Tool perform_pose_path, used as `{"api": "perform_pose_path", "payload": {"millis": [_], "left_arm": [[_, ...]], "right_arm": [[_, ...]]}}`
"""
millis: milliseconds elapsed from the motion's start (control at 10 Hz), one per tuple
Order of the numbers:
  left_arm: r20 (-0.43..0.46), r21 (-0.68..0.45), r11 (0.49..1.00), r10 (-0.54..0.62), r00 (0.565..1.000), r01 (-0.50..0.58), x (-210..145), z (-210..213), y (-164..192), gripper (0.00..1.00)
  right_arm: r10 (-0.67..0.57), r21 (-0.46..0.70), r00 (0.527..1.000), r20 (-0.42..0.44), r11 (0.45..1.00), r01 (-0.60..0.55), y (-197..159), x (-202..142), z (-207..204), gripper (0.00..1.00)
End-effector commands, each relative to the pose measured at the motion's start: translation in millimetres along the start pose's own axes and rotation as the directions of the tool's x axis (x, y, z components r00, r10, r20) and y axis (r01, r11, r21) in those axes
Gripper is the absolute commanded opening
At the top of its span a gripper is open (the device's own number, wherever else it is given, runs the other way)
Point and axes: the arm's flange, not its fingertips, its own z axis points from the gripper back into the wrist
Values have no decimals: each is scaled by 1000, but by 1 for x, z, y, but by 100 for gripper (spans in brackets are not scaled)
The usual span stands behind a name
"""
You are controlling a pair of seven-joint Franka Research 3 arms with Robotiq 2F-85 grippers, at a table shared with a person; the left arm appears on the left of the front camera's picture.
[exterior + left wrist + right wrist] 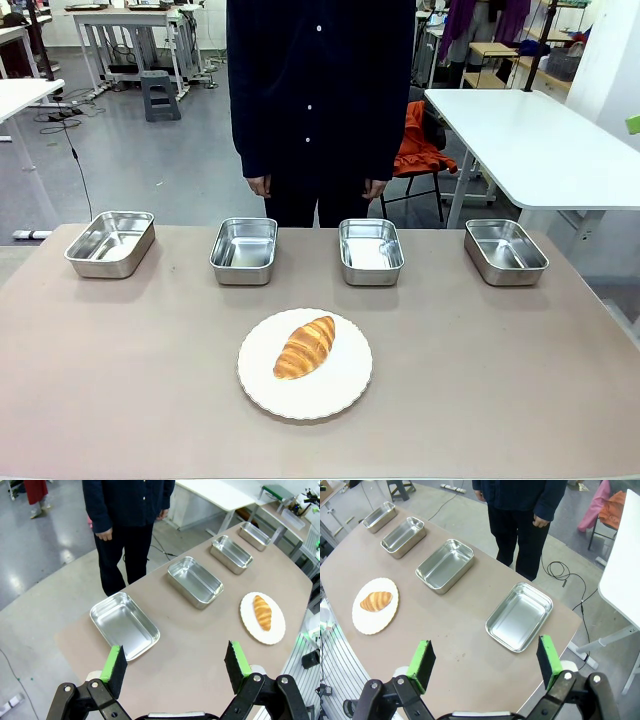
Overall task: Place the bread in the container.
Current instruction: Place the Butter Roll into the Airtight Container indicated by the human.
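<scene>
Four shallow rectangular stainless-steel trays (244, 249) with rounded corners stand in a row along the far side of the beige table (120, 400), well apart from one another and all bare inside. Nothing marks which of them is the container the task means. Nearer the robot, around the middle of the table, the golden-brown croissant-like bread (305, 347), ridged and glossy, lies on a slant on a round white scalloped plate (262, 385). The task therefore looks not yet begun: gripping the bread, lifting it off the plate, carrying it to a tray and letting go are all left to do. The left gripper (175, 664) hangs above its end of the table with its green-padded fingers spread wide and nothing between them. The right gripper (485, 661) is likewise parted and empty above the opposite end, and both are well apart from the bread. A person in a dark buttoned garment (320, 90) stands at the far edge behind the two middle trays, hands low at the sides, loosely curled and apparently holding nothing. The person is cut off by the top of the front view, the bread's underside is hidden against the plate, and the farthest trays in each wrist view are too small to inspect.
</scene>
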Motion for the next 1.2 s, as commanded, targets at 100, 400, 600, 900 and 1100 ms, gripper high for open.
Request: {"api": "perform_pose_path", "payload": {"millis": [100,400,600,900,1100], "left_arm": [[8,-7,1000,-8,1000,8,0,3,-1,100],[8,-7,1000,-8,1000,8,0,3,-1,100],[8,-7,1000,-8,1000,8,0,3,-1,100],[8,-7,1000,-8,1000,8,0,3,-1,100],[8,-7,1000,-8,1000,8,0,3,-1,100]], "right_arm": [[2,13,1000,20,1000,-2,0,0,0,100],[2,13,1000,20,1000,-2,0,0,0,100],[2,13,1000,20,1000,-2,0,0,0,100],[2,13,1000,20,1000,-2,0,0,0,100],[2,13,1000,20,1000,-2,0,0,0,100]]}}
